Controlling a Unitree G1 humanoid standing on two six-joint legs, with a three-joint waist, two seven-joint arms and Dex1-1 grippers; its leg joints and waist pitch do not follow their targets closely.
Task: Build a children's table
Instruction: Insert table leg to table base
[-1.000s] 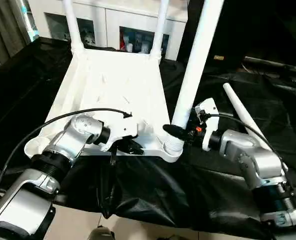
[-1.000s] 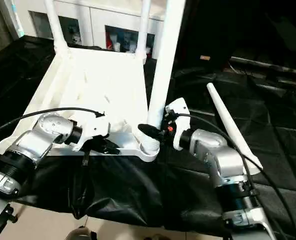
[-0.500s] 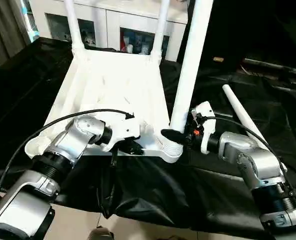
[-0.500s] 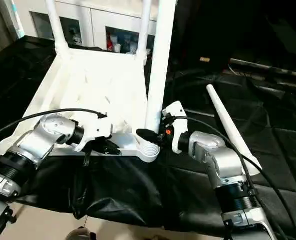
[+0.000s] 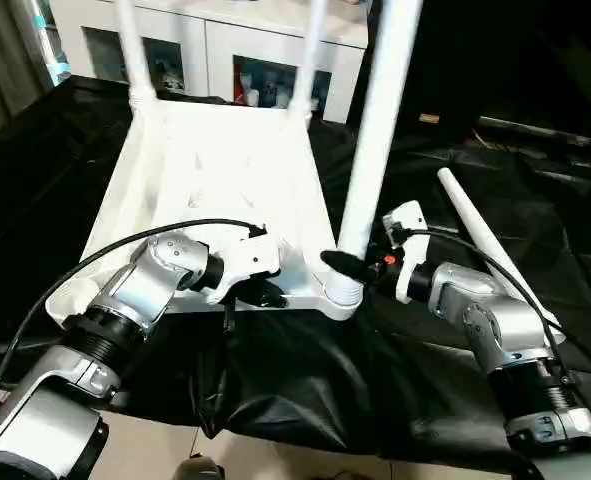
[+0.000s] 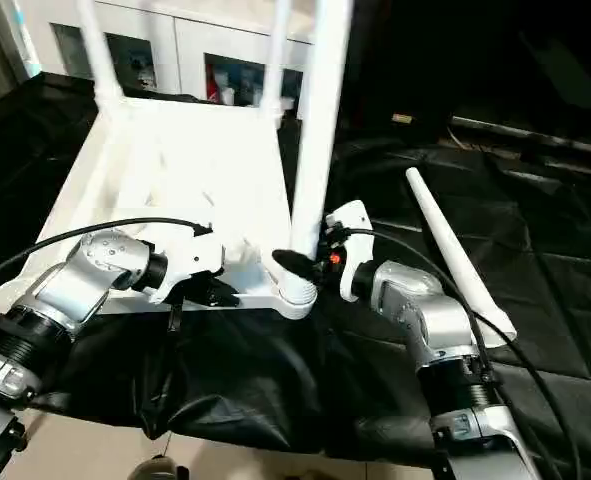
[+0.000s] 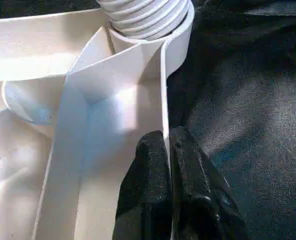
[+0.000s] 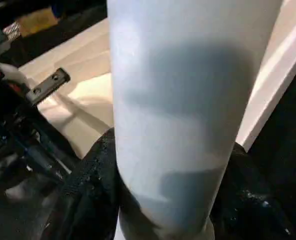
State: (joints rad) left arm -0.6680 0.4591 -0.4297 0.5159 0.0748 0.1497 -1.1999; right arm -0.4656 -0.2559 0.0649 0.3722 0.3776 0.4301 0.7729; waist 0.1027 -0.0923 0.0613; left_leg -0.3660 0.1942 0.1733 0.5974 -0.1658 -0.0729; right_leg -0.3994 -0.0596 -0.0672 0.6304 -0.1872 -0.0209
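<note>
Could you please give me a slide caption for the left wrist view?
Left pincer pinching the white tabletop's rim beside a leg's ribbed base.

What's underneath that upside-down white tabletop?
The tabletop lies on a work table draped in black cloth, which hangs over the near edge. Whatever is directly beneath the top is covered by it. A loose white leg lies on the cloth beside it.

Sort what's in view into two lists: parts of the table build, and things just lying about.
Job:
- white plastic ribbed tabletop, upside down
- two far white tube legs, upright in sockets
- near white tube leg
- loose white tapered leg on the cloth

Lying about:
- black cloth
- white cabinet behind
</note>
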